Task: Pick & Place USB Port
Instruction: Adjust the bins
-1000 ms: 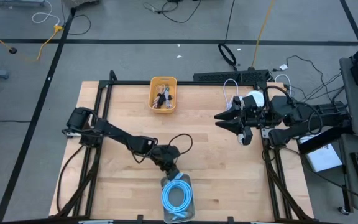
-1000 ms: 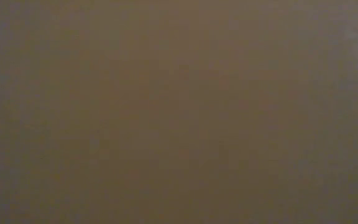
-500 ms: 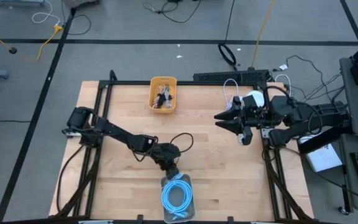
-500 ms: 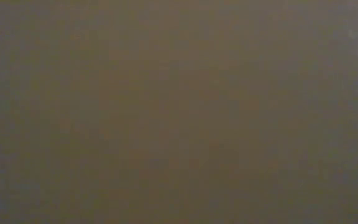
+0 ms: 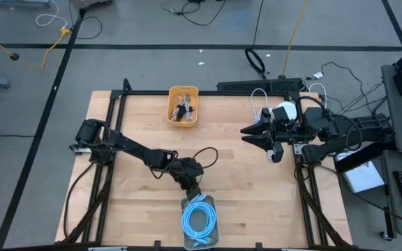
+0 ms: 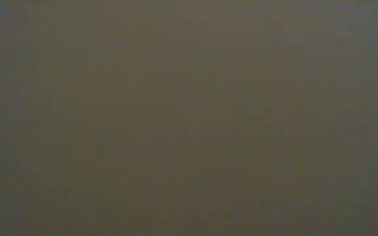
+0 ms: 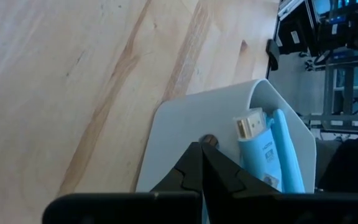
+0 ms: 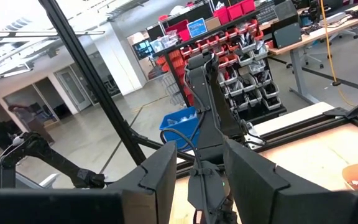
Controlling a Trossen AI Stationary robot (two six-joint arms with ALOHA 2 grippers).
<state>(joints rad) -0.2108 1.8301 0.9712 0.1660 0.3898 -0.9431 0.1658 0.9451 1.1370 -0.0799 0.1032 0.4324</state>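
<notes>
A coiled light-blue cable [image 5: 199,222] lies in a grey tray [image 5: 211,202] at the table's near edge. In the left wrist view the cable [image 7: 272,162] shows its gold-tipped plug [image 7: 248,126] resting inside the tray [image 7: 179,124]. My left gripper [image 5: 191,187] is shut, its tips [image 7: 199,149] over the tray's far end, just beside the plug. My right gripper [image 5: 245,131] waits open [image 8: 197,146] above the table's right part. The low view shows nothing. My left gripper's shut fingertips [image 7: 191,163] point down over the tray's far end [image 7: 166,134]. I cannot tell whether they touch it. They hold nothing.
A yellow bin [image 5: 183,104] with dark small parts stands near the table's far edge. Bare wood lies between the bin and the tray. Black frame rails run along the table's left and right sides.
My left arm has crept slightly upward. Its gripper has stayed shut at the tray's far end. The cable and tray have not moved.
</notes>
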